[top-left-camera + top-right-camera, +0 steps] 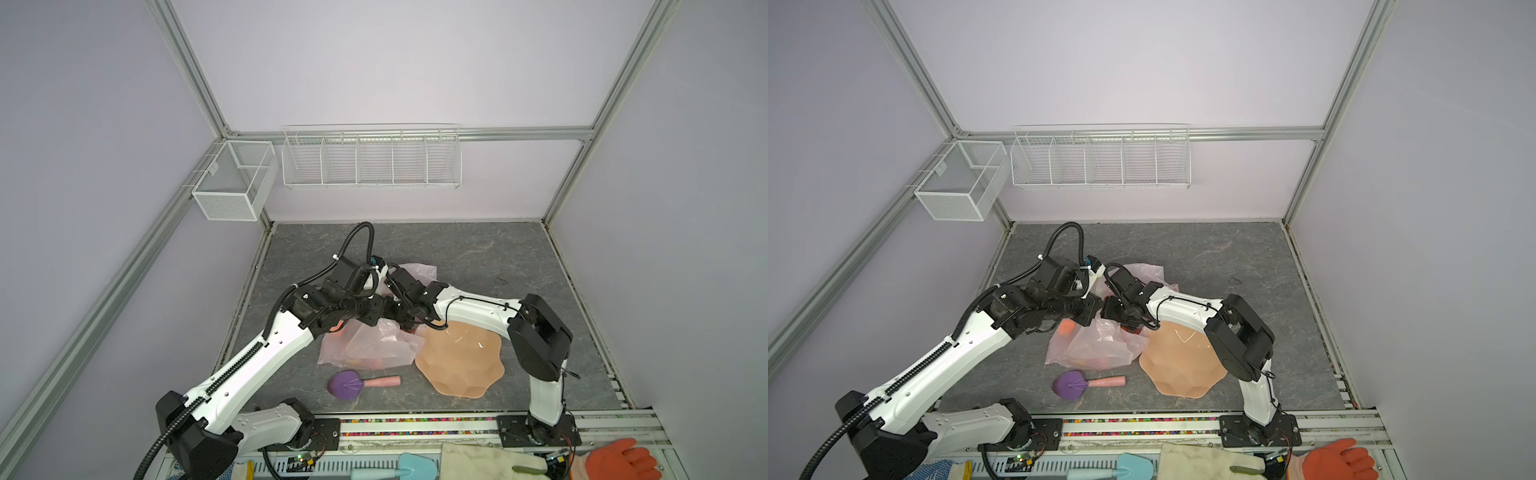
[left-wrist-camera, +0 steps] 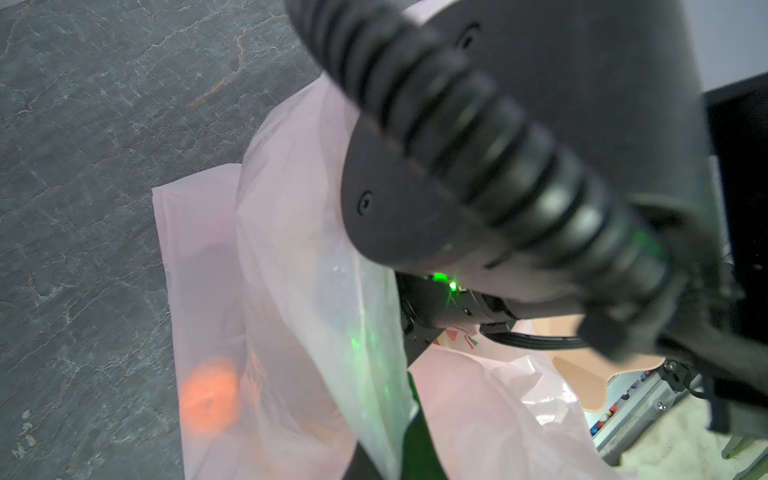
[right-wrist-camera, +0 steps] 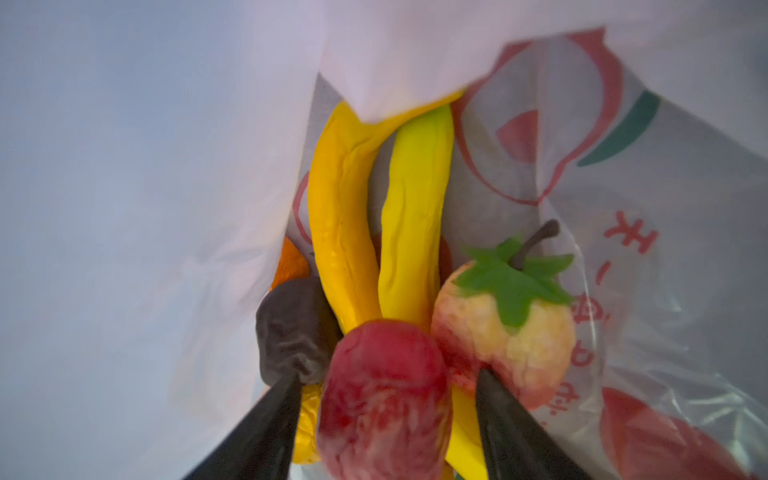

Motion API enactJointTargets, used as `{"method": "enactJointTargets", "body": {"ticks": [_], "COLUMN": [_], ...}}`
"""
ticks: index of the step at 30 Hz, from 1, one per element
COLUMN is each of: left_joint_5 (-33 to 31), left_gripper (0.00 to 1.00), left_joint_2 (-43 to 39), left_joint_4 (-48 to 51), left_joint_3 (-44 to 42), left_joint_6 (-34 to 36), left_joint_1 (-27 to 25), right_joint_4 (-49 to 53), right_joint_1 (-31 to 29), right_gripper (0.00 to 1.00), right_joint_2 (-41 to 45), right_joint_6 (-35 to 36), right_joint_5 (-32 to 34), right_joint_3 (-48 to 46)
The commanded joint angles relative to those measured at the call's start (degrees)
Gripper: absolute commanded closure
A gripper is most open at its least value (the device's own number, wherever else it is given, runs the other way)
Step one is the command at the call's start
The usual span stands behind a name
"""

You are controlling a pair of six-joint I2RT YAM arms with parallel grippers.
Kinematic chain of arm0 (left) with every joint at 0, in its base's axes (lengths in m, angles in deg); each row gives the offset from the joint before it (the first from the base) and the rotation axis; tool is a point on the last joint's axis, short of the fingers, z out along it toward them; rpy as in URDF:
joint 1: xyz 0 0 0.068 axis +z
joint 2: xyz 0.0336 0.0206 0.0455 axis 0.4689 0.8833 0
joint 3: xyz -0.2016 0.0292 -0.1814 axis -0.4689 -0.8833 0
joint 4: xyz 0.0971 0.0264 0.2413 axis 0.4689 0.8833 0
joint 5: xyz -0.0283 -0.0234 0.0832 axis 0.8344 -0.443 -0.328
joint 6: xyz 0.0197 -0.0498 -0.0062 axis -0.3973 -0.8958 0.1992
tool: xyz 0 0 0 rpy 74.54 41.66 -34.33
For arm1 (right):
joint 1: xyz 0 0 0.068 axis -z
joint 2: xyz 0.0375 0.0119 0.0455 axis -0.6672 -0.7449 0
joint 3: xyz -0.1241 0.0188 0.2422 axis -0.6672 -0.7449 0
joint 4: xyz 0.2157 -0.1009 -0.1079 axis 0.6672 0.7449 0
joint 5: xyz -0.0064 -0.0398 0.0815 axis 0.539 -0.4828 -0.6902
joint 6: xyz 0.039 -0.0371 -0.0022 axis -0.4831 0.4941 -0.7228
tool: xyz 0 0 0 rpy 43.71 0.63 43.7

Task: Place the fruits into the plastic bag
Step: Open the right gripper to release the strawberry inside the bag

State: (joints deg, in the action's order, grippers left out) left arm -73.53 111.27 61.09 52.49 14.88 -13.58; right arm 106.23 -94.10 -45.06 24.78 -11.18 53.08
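Observation:
The pale pink plastic bag (image 1: 374, 349) (image 1: 1096, 349) lies crumpled mid-table, and my left gripper (image 1: 380, 309) (image 2: 390, 461) is shut on a lifted fold of its film. An orange (image 1: 1065, 327) (image 2: 210, 397) shows through the bag wall. My right gripper (image 1: 409, 328) (image 3: 386, 374) reaches into the bag's mouth and is open. A red strawberry (image 3: 382, 395) lies between its fingers (image 3: 266, 428) with a gap on each side. Around it inside the bag lie two yellow bananas (image 3: 336, 216), a pale green-topped strawberry (image 3: 507, 332) and a dark brown piece (image 3: 291, 328).
A peach wavy-edged bowl (image 1: 461, 357) sits right of the bag, under the right arm. A purple scoop with a pink handle (image 1: 345, 384) lies in front of the bag. Wire baskets (image 1: 370, 160) hang on the back wall. Gloves (image 1: 619, 459) lie along the front rail.

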Motion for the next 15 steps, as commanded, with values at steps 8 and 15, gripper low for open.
{"method": "enactJointTargets", "body": {"ticks": [8,15], "left_joint_5": [-1.32,-1.49], "left_gripper": [1.0,1.0], "left_joint_2": [-1.89,-1.86], "left_joint_4": [0.25,-0.32], "left_joint_3": [-1.39,-1.69], "left_joint_6": [0.63,0.4], "left_joint_1": [-0.21,-0.21], "right_joint_4": [5.43,10.95], "right_joint_1": [-0.18,-0.16], "right_gripper": [0.06,0.08], "right_joint_2": [9.8,17.23], "right_joint_6": [3.91,7.94], "right_joint_5": [3.81,7.15], "right_joint_3": [-3.63,-5.69]}}
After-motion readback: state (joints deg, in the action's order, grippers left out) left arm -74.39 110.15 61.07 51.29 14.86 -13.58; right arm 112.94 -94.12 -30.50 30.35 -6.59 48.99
